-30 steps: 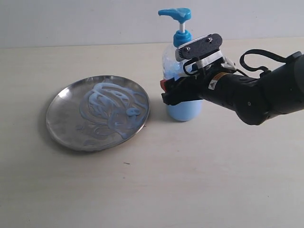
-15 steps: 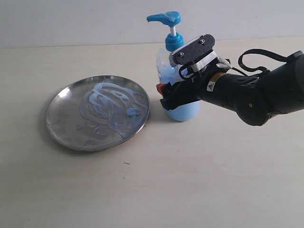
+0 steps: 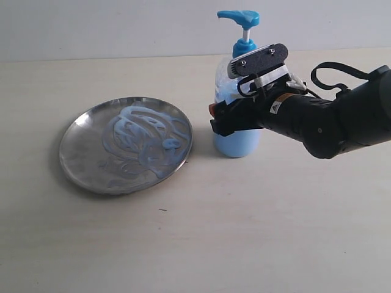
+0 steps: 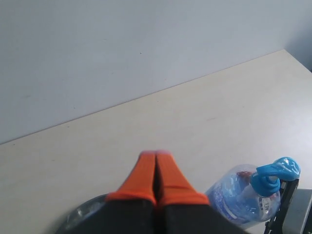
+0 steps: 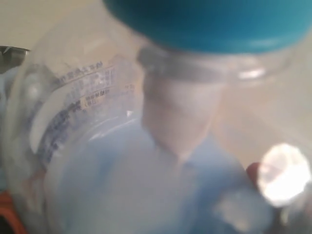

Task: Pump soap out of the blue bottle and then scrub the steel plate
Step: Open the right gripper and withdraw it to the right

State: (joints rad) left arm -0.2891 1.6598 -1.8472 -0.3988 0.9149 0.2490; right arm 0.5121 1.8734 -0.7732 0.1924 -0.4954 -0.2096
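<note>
Now that the clear blue-pump bottle [image 3: 237, 143] stands upright again in our clamped right gripper [image 3: 221, 119], pale blue soap [image 3: 143, 137] streaks the round steel plate [image 3: 79, 165] beyond its fingertips; left gripper [image 4: 156, 168] closed, empty; scrubbing likely next.

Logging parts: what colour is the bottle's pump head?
Bright blue; pump head of the blue bottle, best in the exterior view.
</note>
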